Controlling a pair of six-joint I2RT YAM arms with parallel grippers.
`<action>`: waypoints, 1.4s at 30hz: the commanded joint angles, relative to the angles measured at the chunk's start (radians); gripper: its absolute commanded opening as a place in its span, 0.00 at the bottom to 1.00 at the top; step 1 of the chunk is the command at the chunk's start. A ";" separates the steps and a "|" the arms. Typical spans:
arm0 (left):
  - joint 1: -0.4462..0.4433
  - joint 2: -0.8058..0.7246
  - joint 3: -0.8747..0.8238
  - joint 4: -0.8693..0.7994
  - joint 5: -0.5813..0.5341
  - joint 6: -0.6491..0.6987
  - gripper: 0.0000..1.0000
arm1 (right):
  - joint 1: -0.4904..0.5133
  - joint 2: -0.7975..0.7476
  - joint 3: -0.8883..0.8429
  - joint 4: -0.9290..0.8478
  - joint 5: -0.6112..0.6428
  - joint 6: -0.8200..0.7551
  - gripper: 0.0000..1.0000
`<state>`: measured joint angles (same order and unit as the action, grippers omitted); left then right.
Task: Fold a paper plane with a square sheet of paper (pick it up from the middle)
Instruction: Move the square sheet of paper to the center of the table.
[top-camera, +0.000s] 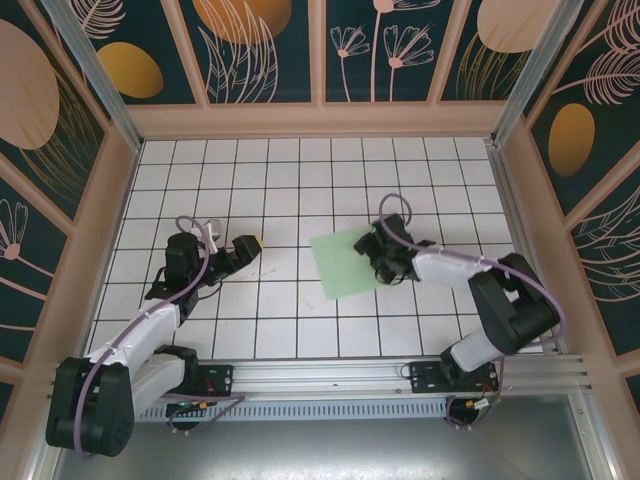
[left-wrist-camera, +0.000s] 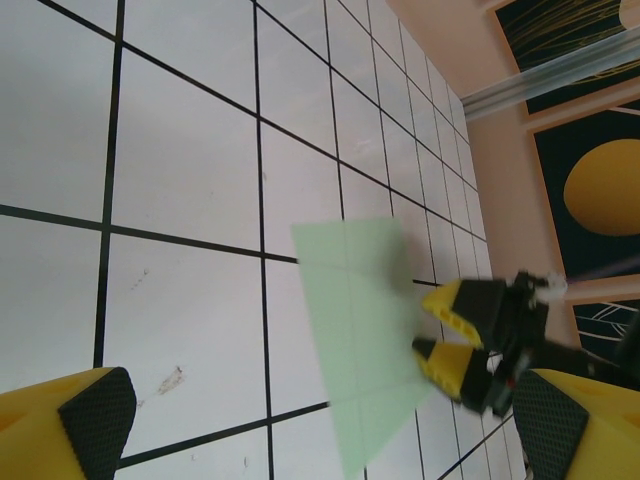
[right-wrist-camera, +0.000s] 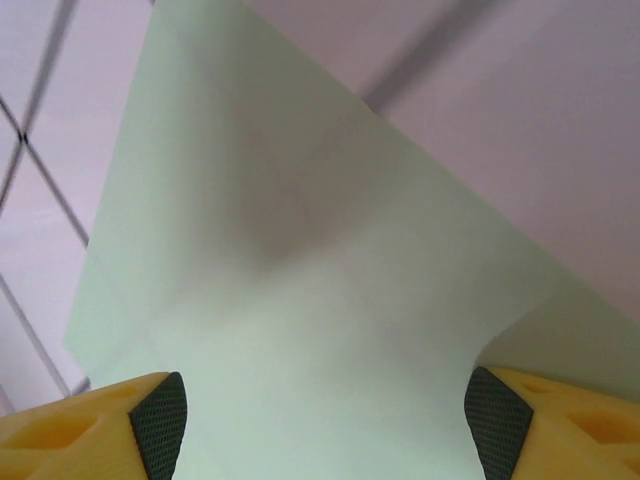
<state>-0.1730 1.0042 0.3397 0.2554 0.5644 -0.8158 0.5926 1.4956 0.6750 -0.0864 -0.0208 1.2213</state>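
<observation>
Right wrist view: straddling the square sheet of paper (right-wrist-camera: 300, 250) with the right gripper (right-wrist-camera: 325, 425) spread wide, clamping nothing, catching its edge curling upward. Top external: showing it centre-right on the table (top-camera: 270, 310), left gripper (top-camera: 245, 248) gaping empty, well apart.

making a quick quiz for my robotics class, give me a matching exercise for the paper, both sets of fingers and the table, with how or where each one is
Things:
1. square sheet of paper
2. left fingers
3. right fingers
4. table

States or places:
A. white tiles with black grid lines
B. spread open at the sheet's right edge
C. pale green, lying near the table's middle
D. spread open over bare tiles, left of the sheet

Pairs: 1-C, 2-D, 3-B, 4-A
</observation>
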 joint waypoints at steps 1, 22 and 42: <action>-0.010 0.002 0.037 -0.020 -0.005 0.016 0.99 | 0.081 -0.071 -0.029 -0.077 0.053 0.257 0.78; -0.045 0.007 0.035 -0.008 0.010 -0.001 0.99 | 0.126 0.250 0.316 -0.136 -0.165 -0.684 0.73; -0.044 0.025 0.035 -0.009 0.015 0.016 0.99 | 0.178 0.322 0.365 -0.146 0.082 -0.249 0.71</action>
<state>-0.2100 1.0195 0.3557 0.2417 0.5678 -0.8158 0.7612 1.7679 0.9775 -0.1375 0.0292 1.0782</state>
